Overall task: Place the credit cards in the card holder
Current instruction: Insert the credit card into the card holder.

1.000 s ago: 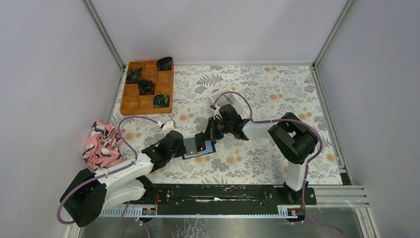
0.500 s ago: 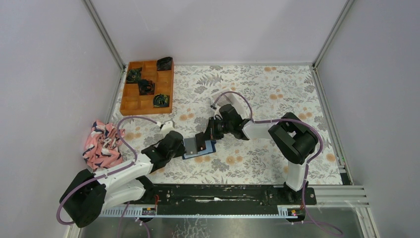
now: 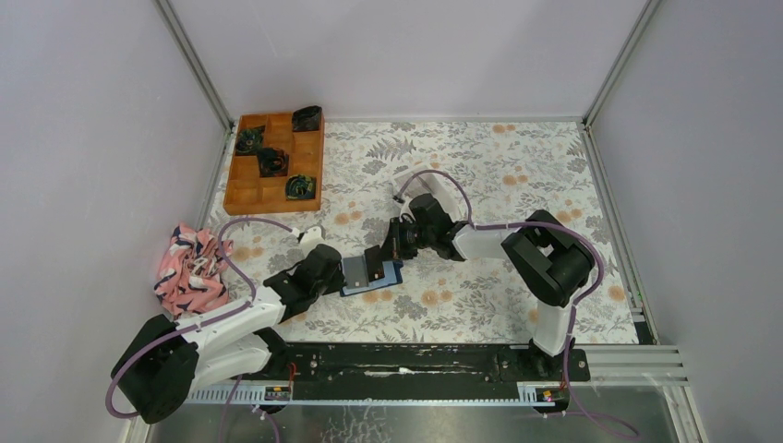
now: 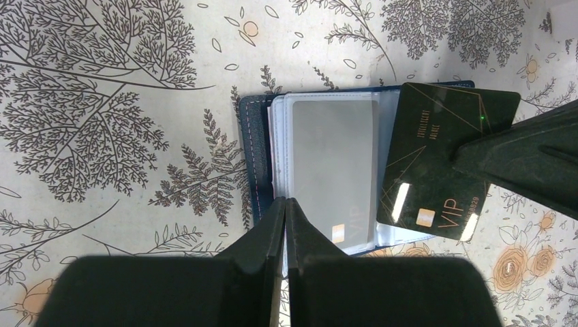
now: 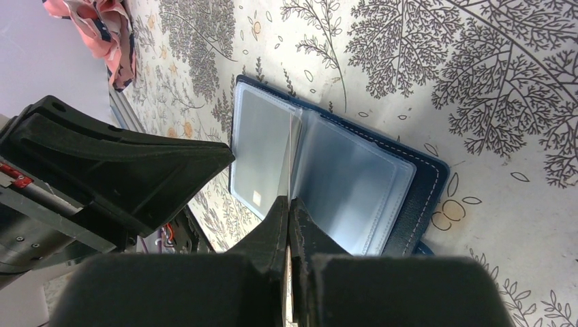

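Right gripper (image 5: 289, 201) is kept clamped on the dark card (image 4: 436, 157) over the opened card holder (image 4: 255, 163). Left gripper (image 4: 285, 204) is closed at its edge. Nothing is seen moved since earlier.

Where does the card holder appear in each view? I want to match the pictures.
Top external: card holder just below the middle.
Left wrist: card holder in the middle, open, dark card over its right side.
Right wrist: card holder in the middle, open.
Shared landmark: the flowered table cover beneath it.

Left pincer (image 3: 355, 273), right pincer (image 3: 381, 262) at card holder (image 3: 373, 295).
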Tool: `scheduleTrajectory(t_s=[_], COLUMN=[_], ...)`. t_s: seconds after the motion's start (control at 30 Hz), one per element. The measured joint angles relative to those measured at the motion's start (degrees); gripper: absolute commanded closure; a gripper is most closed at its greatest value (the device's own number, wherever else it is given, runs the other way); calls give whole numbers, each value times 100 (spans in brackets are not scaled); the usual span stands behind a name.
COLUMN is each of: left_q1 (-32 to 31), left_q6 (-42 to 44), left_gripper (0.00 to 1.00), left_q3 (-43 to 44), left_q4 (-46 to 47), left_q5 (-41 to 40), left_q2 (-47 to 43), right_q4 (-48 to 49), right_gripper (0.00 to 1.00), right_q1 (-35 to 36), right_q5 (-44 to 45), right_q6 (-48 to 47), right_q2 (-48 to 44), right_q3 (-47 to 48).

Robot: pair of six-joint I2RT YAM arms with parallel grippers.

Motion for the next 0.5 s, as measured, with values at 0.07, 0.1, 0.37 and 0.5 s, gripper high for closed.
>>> scheduleTrajectory(t_s=[0.07, 0.1, 0.37, 0.5], left_q1=[0, 0, 0, 0], left_q6=[-7, -9, -24, -26], left_gripper=[94, 94, 95, 95], left_q3=[0, 0, 0, 0], left_q4=[-2, 0, -2, -2], left_q5=[0, -2, -2, -2], left_q2=[2, 7, 35, 63], right_q4=[-2, -4, 0, 2], right_gripper=[100, 100, 100, 100], right_q1=[-2, -4, -26, -26], right_q5=[7, 9, 9, 4], right_q6=[2, 2, 0, 4], right_q2=[-48, -72, -188, -188], right_q3=[-20, -24, -24, -24])
